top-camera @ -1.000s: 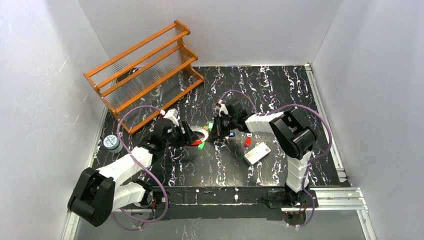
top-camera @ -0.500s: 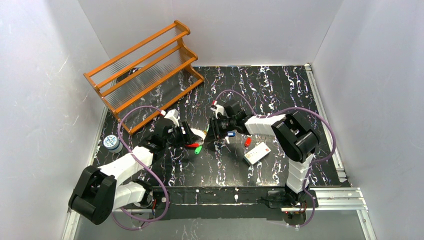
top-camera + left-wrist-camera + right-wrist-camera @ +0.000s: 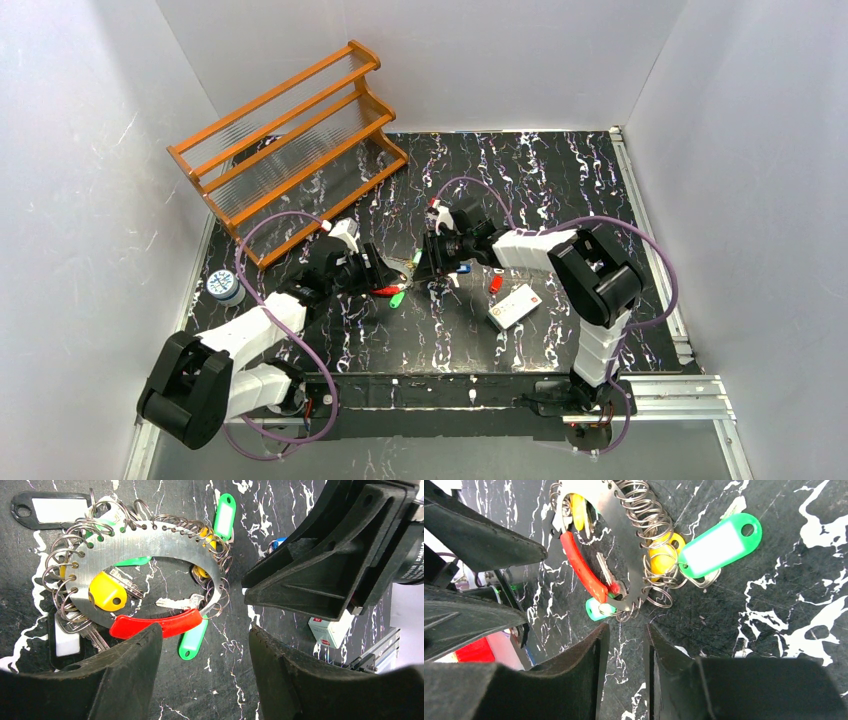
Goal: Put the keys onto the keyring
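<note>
Only wrist views resolve it: left end effector (image 3: 205, 635) spread at 5 o'clock of keyring (image 3: 150, 542); right end effector (image 3: 626, 630) barely parted, empty.

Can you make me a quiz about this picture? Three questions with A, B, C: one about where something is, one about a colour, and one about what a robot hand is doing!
1. Where is the orange rack?
A. at the far left of the table
B. at the near right corner
C. right in the middle

2. What colour is the curved bar on the keyring?
A. blue
B. red
C. white

3. How is the left hand?
A. shut on a key
B. shut on the keyring
C. open, gripping nothing

Answers:
1 A, the top view shows it standing in the far left corner.
2 B, the bar that closes the silver ring is bright red.
3 C, its fingers stand wide apart and clamp nothing.
</note>
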Controlling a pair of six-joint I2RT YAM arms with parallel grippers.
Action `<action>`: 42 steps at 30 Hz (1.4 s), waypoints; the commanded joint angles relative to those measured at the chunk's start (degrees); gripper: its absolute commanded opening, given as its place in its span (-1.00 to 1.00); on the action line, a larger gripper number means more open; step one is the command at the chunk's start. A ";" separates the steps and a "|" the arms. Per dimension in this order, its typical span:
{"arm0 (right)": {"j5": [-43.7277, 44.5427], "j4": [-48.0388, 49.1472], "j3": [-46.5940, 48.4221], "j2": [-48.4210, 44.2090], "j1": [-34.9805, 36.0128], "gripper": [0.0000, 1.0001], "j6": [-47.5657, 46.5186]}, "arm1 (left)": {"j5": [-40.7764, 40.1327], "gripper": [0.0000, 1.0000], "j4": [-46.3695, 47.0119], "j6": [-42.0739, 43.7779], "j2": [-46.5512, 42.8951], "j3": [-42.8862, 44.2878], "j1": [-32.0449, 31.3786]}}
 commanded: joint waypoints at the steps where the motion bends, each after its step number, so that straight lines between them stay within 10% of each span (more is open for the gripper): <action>1: 0.19 -1.04 2.51 1.83 -0.14 -0.23 -0.06 | 0.08 0.24 -0.16 0.19 -0.39 0.28 0.02; 11: -1.95 1.23 4.36 6.25 -0.11 -0.38 2.61 | 0.34 0.24 -0.14 0.18 -0.12 0.28 0.02; 20: -0.01 -2.10 6.77 4.55 0.98 -0.97 -1.84 | -0.26 0.24 -0.96 0.85 -0.48 0.50 0.02; 32: 20.25 -15.52 11.67 0.62 9.70 -0.92 -17.24 | -0.71 0.24 -2.17 2.03 0.12 1.51 0.02; 42: 33.16 -10.74 8.82 -6.16 13.12 -0.27 -20.39 | -1.93 0.25 -3.14 2.78 -2.37 1.24 0.02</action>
